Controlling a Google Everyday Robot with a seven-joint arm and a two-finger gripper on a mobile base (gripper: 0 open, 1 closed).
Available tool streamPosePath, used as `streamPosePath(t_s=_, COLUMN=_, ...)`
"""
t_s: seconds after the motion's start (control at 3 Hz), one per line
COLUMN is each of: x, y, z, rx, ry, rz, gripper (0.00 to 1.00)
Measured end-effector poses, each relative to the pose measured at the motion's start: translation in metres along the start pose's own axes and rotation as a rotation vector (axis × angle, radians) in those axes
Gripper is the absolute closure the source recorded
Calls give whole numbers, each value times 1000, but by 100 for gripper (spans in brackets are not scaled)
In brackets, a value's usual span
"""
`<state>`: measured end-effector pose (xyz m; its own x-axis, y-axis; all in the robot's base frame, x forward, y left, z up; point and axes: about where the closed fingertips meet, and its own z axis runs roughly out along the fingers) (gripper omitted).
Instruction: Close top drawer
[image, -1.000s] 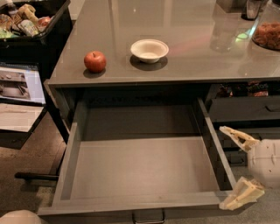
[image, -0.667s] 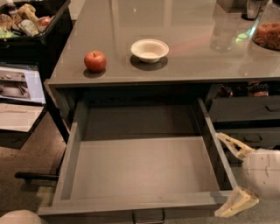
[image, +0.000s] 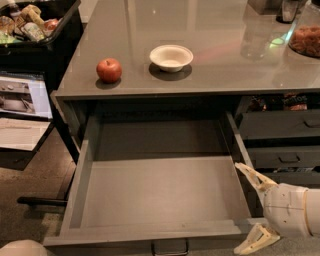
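Observation:
The top drawer (image: 160, 192) is a wide dark-grey metal drawer, pulled far out from under the counter. Its plain grey tray holds nothing. Its small metal pull handle (image: 170, 247) shows at the bottom edge of the view, at the middle of the front. My gripper (image: 253, 208) is at the drawer's front right corner, cream-coloured, with its two fingers spread wide apart. One fingertip (image: 246, 170) lies by the drawer's right side wall, the other fingertip (image: 255, 239) sits just outside the front corner. It holds nothing.
A red apple (image: 109, 70) and a white bowl (image: 171, 57) sit on the grey countertop (image: 215, 30). A jar of snacks (image: 306, 37) stands at the far right. Narrower grey drawers (image: 280, 125) are to the right. A black bin of items (image: 35, 25) and papers (image: 22, 95) are on the left.
My gripper has slid a little lower and to the left along the drawer's right front corner. The drawer stays open as before.

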<state>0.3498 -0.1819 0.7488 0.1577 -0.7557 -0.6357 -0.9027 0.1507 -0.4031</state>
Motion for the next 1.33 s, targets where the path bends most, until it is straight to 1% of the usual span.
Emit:
streamPosePath(t_s=0.33, x=8, y=6, z=20, rx=-6, ry=-32, rz=-11, gripper=0)
streamPosePath(t_s=0.67, x=15, y=8, z=35, rx=-9, ry=-65, rz=-9, gripper=0)
streamPosePath(t_s=1.33, x=25, y=5, z=58, rx=-18, ry=-109, rz=5, gripper=0)
